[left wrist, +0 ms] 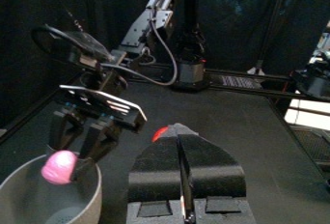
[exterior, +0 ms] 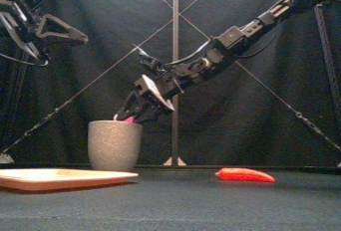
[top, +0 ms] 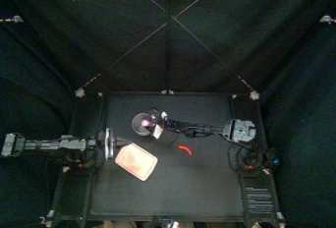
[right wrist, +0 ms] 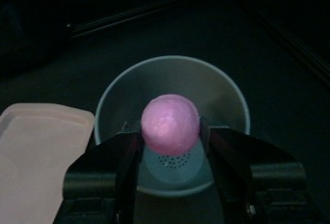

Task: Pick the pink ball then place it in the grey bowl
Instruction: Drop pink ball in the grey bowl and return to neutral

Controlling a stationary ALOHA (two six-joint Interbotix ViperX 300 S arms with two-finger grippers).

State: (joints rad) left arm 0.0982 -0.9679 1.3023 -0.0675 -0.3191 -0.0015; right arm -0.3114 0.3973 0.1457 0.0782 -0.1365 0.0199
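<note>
Right wrist view: the right gripper (right wrist: 172,149) is clamped on the pink ball (right wrist: 172,120), one jaw on each flank at about the ball's widest line. Directly beneath the jaws lies the open mouth of the grey bowl (right wrist: 126,85) — the ball hangs over the opening, about at rim level in the front view, and is not yet released. Just beside the bowl, off to one side of the gripper, sits the pink tray (right wrist: 45,131). A red toy (exterior: 244,175) lies well apart on the table.

Handling, as a judgement: the ball looks smooth and round, and is probably light and slightly soft, so a slack or off-centre grip may let it slip. Hold it across the middle — release only when centred over the bowl.

The left gripper (left wrist: 180,141) rests off to the side, jaws pressed together, holding nothing.
</note>
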